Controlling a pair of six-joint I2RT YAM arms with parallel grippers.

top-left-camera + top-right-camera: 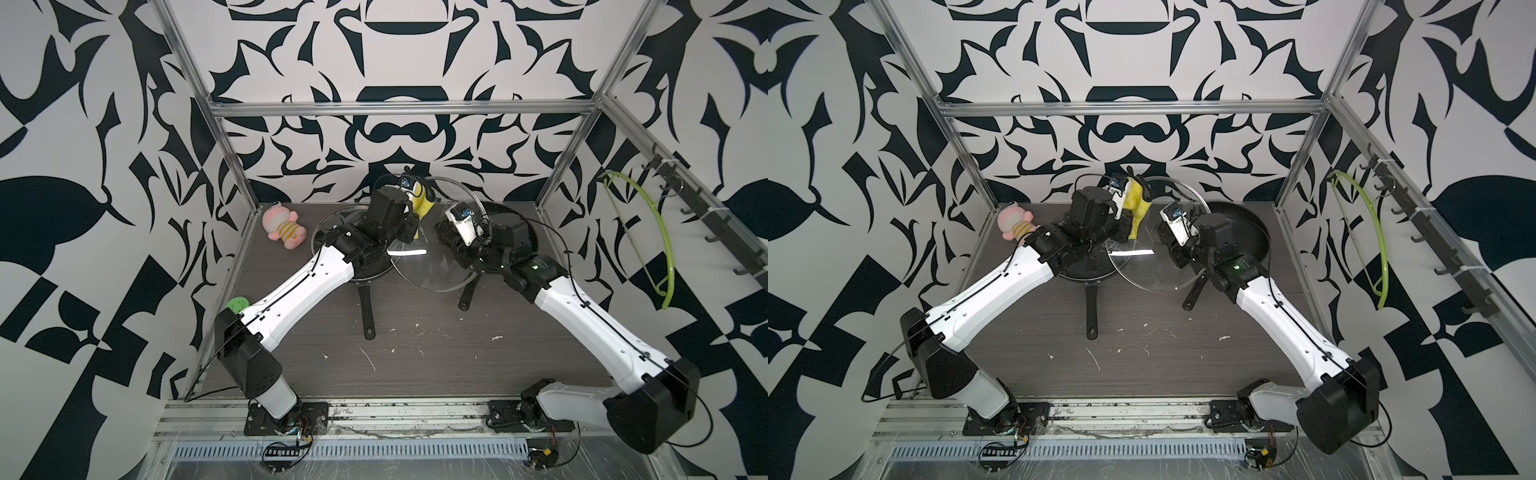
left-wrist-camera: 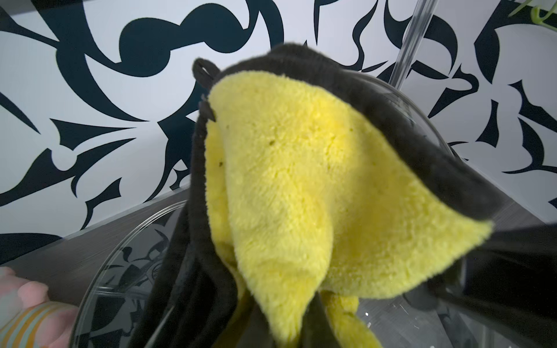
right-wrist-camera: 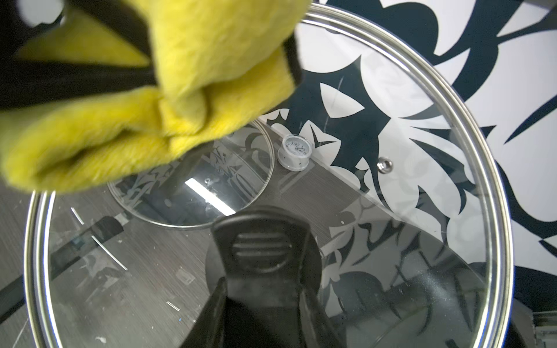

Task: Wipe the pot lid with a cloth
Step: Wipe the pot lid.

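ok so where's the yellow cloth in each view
both top views: cloth held up at the back centre of the scene.
left wrist: close up, filling the middle.
right wrist: blurred, over the rim of the tilted glass lid.
shared landmark: the tilted glass lid, beside it.

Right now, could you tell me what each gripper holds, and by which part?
Left gripper: yellow cloth, by a bunched fold. Right gripper: glass lid, by its black knob.

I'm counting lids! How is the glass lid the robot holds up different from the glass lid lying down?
The held lid is raised and tilted, its knob in the right gripper; the lying lid rests flat with nothing gripping it. The cloth hangs beside the held lid, not the lying lid. Both are clear glass.
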